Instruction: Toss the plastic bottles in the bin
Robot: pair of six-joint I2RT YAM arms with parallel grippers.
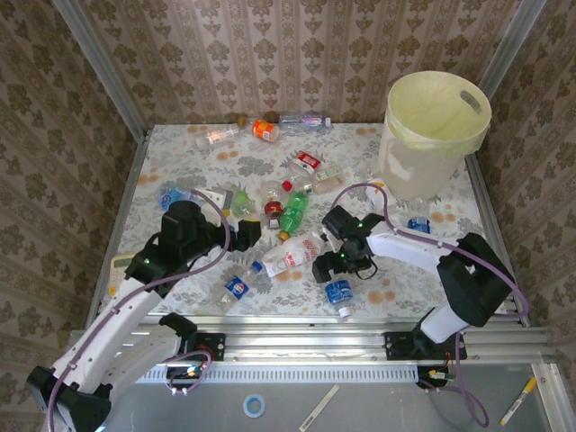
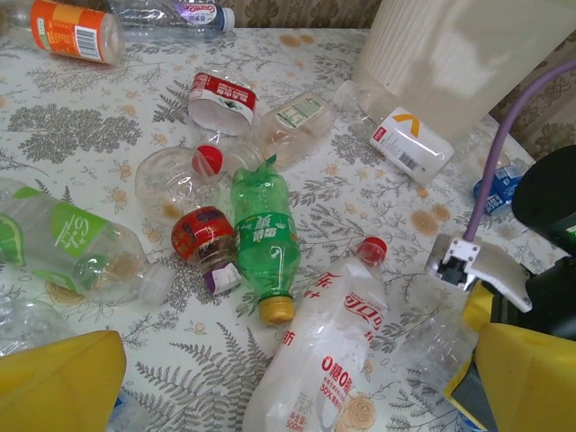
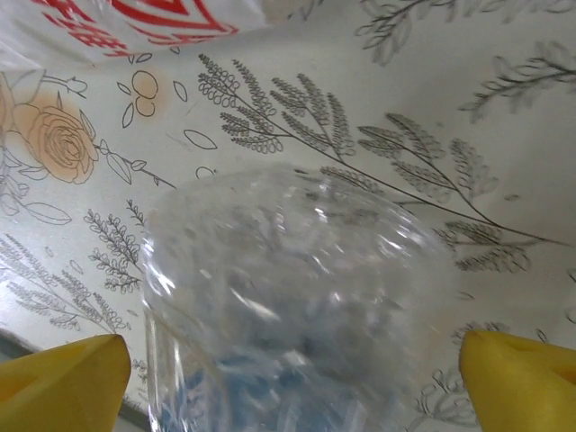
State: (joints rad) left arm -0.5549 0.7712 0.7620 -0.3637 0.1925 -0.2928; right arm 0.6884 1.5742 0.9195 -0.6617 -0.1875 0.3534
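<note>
Several plastic bottles lie scattered on the floral table. My right gripper hangs over a clear bottle with a blue label near the front edge. In the right wrist view that bottle sits between the yellow fingertips, with a gap on each side; the gripper is open. My left gripper is open too, with a white bottle with red print lying between and ahead of its fingers. A green bottle lies just beyond. The bin stands at the far right.
An orange bottle and clear ones lie along the back wall. Patterned walls close the table on three sides; a metal rail runs along the front edge. The right arm and its purple cable reach in from the right of the left wrist view.
</note>
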